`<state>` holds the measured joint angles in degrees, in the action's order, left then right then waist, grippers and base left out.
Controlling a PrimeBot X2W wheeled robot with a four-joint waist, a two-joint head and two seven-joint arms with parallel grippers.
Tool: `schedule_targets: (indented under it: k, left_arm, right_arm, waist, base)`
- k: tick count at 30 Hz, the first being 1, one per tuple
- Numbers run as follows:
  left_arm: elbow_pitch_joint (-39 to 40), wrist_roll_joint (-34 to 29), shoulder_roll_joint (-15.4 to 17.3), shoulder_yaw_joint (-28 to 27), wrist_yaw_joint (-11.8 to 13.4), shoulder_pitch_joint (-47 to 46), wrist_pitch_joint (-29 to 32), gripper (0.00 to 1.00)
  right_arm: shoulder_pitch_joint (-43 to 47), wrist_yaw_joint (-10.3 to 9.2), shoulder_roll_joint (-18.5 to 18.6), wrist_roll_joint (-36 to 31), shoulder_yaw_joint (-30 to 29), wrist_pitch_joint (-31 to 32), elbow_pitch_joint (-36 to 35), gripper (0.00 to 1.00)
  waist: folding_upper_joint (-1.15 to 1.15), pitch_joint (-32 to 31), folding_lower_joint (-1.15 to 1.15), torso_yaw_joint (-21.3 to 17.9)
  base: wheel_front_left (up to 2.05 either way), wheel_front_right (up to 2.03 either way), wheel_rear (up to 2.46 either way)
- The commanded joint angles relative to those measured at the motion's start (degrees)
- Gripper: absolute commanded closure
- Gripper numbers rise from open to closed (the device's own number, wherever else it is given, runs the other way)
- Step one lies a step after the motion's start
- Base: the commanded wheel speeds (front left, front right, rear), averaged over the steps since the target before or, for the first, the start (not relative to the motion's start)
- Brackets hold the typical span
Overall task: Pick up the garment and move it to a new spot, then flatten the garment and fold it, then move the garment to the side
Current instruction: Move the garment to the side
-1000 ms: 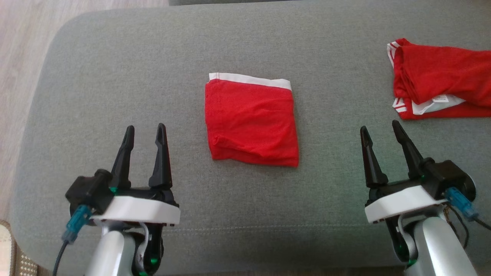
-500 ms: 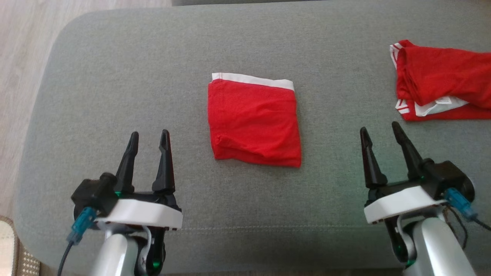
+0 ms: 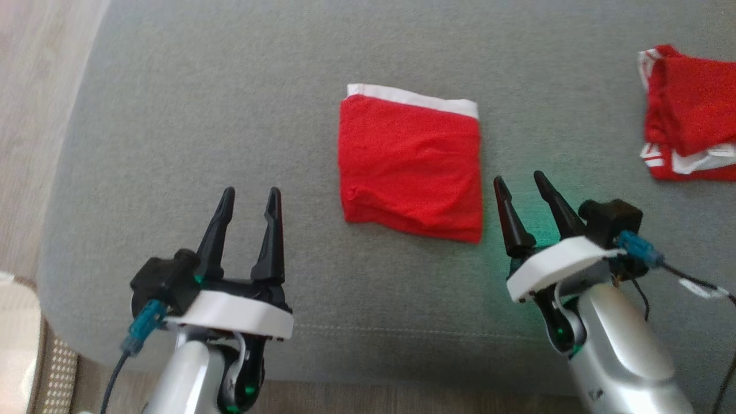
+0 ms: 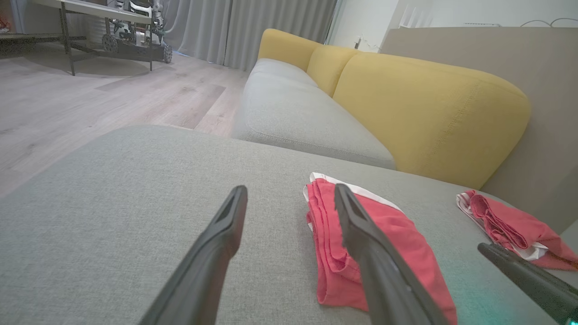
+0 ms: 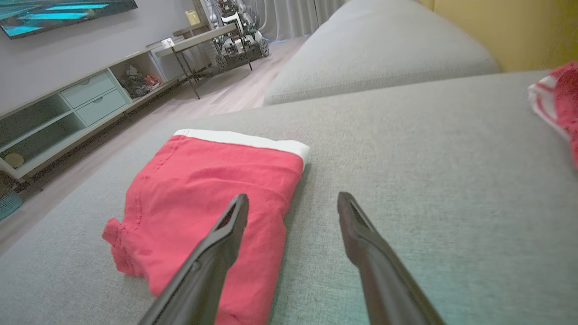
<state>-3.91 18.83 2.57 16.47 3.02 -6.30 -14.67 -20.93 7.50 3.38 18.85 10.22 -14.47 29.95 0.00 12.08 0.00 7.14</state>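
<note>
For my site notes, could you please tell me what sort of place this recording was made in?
Most likely a home living room: a grey sofa with yellow back cushions, a screen above a low cabinet with drawers, and a wooden floor.

Garment [image 3: 411, 167] lies centred on cushion [image 3: 230, 115], other cloth [image 3: 690, 115] seemingly near right edge.

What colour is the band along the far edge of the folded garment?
White, on the red folded garment; the band shows best in the head view.
</note>
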Motion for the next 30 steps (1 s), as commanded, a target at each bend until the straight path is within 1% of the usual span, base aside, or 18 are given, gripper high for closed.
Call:
schedule_targets:
  k: [1,2,5,10,15,16,17,18,21,24,27,30]
  left_arm:
    - [1.8,0.3,0.3,-1.3,-0.1,-2.7,-0.3,0.00]
    - [1.8,0.3,0.3,-1.3,-0.1,-2.7,-0.3,0.00]
    - [1.7,0.2,0.3,-0.7,-0.1,-3.5,-0.3,0.00]
    - [1.6,0.2,0.3,-0.3,-0.1,-4.2,-0.3,0.00]
    - [1.4,0.3,0.3,0.0,-0.1,-4.6,-0.3,0.00]
    - [1.4,0.3,0.3,0.0,-0.1,-4.6,-0.3,0.00]
    - [1.4,0.3,0.3,0.0,0.0,-4.6,-0.3,0.00]
    - [1.4,0.3,0.3,0.1,0.0,-4.6,-0.3,0.00]
    - [1.5,0.2,0.3,0.1,0.1,-4.6,-0.3,0.00]
    - [1.5,-0.1,0.3,0.0,0.2,-4.7,-0.3,0.00]
    - [1.6,-0.3,0.3,0.0,0.0,-4.7,-0.3,0.00]
    - [1.6,-0.6,0.3,-0.1,-0.2,-4.8,-0.3,0.00]
  right_arm:
    - [-2.8,-0.01,-0.5,2.3,1.9,-0.2,0.6,0.00]
    - [-2.8,-0.01,-0.5,2.3,1.9,-0.2,0.6,0.00]
    - [-6.2,-0.01,-0.5,7.4,2.3,0.6,5.1,0.00]
    - [-10.8,-0.01,-0.3,12.6,3.7,1.4,10.8,0.00]
    - [-13.6,-0.01,0.4,17.2,5.8,1.9,14.5,0.00]
    - [-14.1,-0.01,0.8,17.5,6.5,2.0,15.3,0.20]
    - [-14.5,-0.01,1.1,17.6,7.2,1.9,16.0,0.78]
    - [-14.9,-0.01,1.4,17.6,7.9,1.7,16.7,1.00]
    - [-16.1,-0.01,2.1,17.1,9.9,1.1,18.4,1.00]
    - [-17.1,-0.01,3.1,14.8,11.8,0.1,19.0,1.00]
    - [-18.2,-0.01,4.6,10.4,13.8,-0.4,19.0,1.00]
    - [-19.0,-0.01,6.3,5.0,15.3,-0.5,16.6,1.00]
  waist:
    - [0.00,1.7,0.00,1.8]
    - [0.00,1.7,0.00,1.8]
    - [0.00,3.0,0.00,3.4]
    - [0.00,4.3,0.00,5.5]
    - [0.00,5.0,0.00,6.8]
    - [0.00,5.1,0.00,7.0]
    - [0.00,5.1,0.00,7.1]
    - [0.00,5.2,0.00,7.2]
    - [0.00,5.3,0.00,7.1]
    - [0.00,5.1,0.00,6.6]
    - [0.00,4.7,0.00,5.4]
    - [0.00,4.4,0.00,3.8]
  base:
    - [0.00,0.00,0.00]
    - [0.00,0.00,0.00]
    - [0.00,0.00,0.00]
    - [0.00,0.00,0.00]
    - [0.00,0.00,0.00]
    - [0.00,0.00,0.00]
    - [0.00,0.00,0.00]
    - [0.00,0.00,0.00]
    - [0.00,0.00,0.00]
    - [0.00,0.00,0.00]
    - [0.00,0.00,0.00]
    - [0.00,0.00,0.00]
